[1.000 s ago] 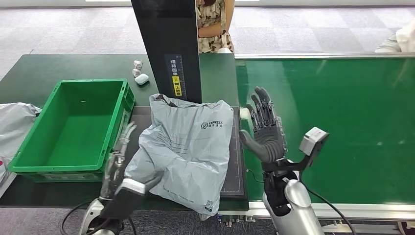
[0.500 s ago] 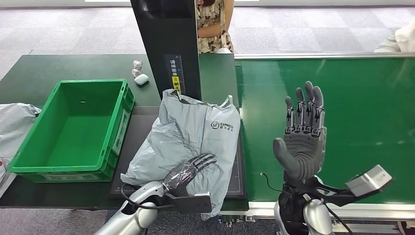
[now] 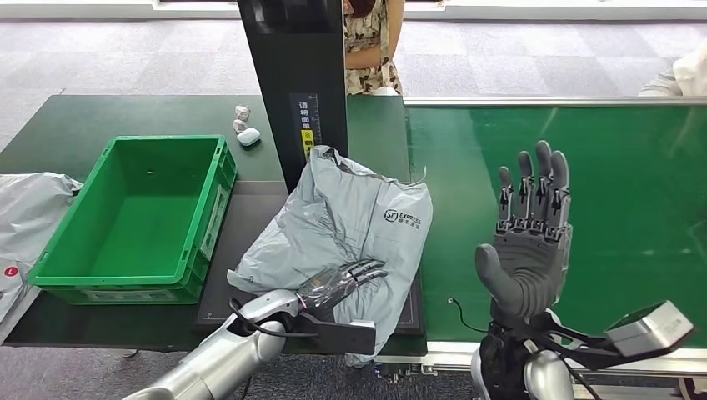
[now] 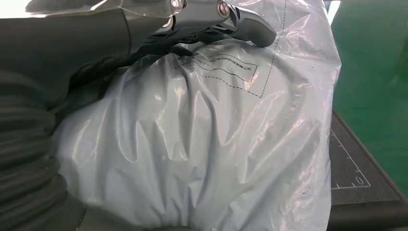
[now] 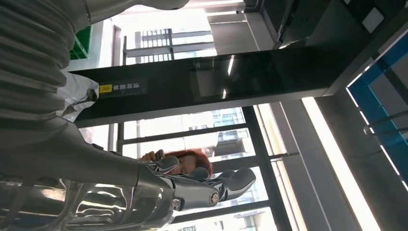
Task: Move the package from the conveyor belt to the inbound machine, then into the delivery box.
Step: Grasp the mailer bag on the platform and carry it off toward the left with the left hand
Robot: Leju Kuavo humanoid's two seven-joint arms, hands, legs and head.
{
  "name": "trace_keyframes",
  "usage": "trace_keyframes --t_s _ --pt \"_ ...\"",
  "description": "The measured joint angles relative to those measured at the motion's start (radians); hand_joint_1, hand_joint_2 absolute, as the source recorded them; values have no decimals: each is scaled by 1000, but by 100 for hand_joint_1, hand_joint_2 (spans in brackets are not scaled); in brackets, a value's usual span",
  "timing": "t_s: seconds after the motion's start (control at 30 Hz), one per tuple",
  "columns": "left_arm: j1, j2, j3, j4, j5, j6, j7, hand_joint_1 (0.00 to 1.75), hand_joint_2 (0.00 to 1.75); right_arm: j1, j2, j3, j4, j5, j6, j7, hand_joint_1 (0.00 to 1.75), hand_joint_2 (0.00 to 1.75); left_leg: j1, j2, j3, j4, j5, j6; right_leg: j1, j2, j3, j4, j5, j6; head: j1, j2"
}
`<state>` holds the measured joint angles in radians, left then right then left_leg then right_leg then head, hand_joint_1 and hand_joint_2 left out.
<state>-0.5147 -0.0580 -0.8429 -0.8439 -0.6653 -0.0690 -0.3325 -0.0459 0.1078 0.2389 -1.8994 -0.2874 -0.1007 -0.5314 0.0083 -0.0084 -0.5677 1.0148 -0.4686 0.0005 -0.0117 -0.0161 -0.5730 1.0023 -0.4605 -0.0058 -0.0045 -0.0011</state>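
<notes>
The grey SF Express package (image 3: pixel 354 221) lies crumpled on the inbound machine's black plate (image 3: pixel 246 229), at the foot of its black column (image 3: pixel 296 67). My left hand (image 3: pixel 338 283) rests flat on the package's near part with its fingers stretched out and nothing clasped in them. Close up in the left wrist view, the fingers (image 4: pixel 226 17) lie over the package (image 4: pixel 202 144). My right hand (image 3: pixel 529 237) is raised over the green conveyor belt (image 3: pixel 617 183), fingers spread and pointing up, holding nothing and apart from the package.
A green delivery box (image 3: pixel 133 217) stands left of the plate. Another grey bag (image 3: pixel 33 208) lies at the far left. An earbud case (image 3: pixel 248 137) and small items sit behind the box. A person (image 3: pixel 371 42) stands behind the column.
My left hand swung from the package's left edge onto its top. My right hand left the package's right edge and rose over the belt. The package bunched up and slid slightly right.
</notes>
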Motion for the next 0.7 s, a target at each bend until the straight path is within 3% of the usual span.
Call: trace_keyframes --t_s 0.07,0.1,0.7 --pt "-6 0 -6 8 7 2 -3 170 175 2 0 1 -2 0 -4 0 0 175 0 0 0 0 1 0 -1 0 0 0 1 1 0 0" --pt "-9 0 -11 11 12 4 -4 175 175 2 -1 1 -2 0 -8 0 0 175 -1 0 0 0 1 0 -1 0 0 0 1 1 0 0" --pt "-59 18 -49 25 78 54 -5 175 175 5 -10 8 -2 -1 -7 -4 0 175 -1 1 -1 0 2 0 0 1 -2 0 3 -1 0 0"
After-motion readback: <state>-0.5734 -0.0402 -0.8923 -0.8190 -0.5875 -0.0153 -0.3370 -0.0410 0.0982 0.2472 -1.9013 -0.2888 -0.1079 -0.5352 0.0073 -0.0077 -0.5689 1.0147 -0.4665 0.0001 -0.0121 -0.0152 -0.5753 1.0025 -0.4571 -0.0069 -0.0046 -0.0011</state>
